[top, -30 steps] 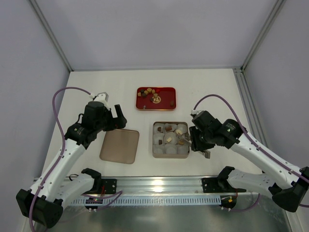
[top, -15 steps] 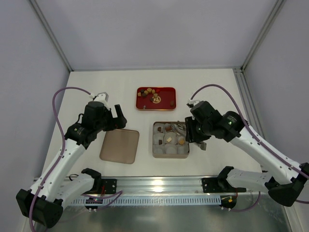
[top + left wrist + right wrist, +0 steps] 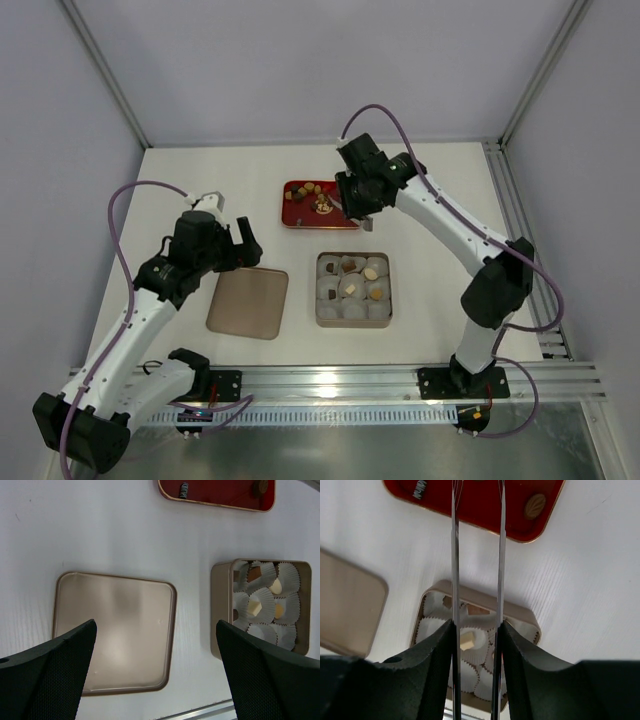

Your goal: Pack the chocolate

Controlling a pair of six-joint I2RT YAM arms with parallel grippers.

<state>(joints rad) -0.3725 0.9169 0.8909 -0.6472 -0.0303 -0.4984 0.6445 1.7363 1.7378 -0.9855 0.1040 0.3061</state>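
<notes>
Reaching over the far red tray (image 3: 290, 210) where loose chocolate (image 3: 318, 203) lies, the right hand (image 3: 350, 207) shows thin blades slightly apart; their tips are hidden, so I cannot tell if they grip anything. Other pieces sit in paper cups (image 3: 333, 294) in the near box (image 3: 354, 324). The left hand (image 3: 156, 630) hangs wide apart above the lid (image 3: 120, 630), likely for closing.

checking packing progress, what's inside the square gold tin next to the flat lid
The square gold tin holds white pleated paper cups; several carry small brown, cream and tan chocolates, the near row looks empty. The tin floor under the cups is covered.
</notes>
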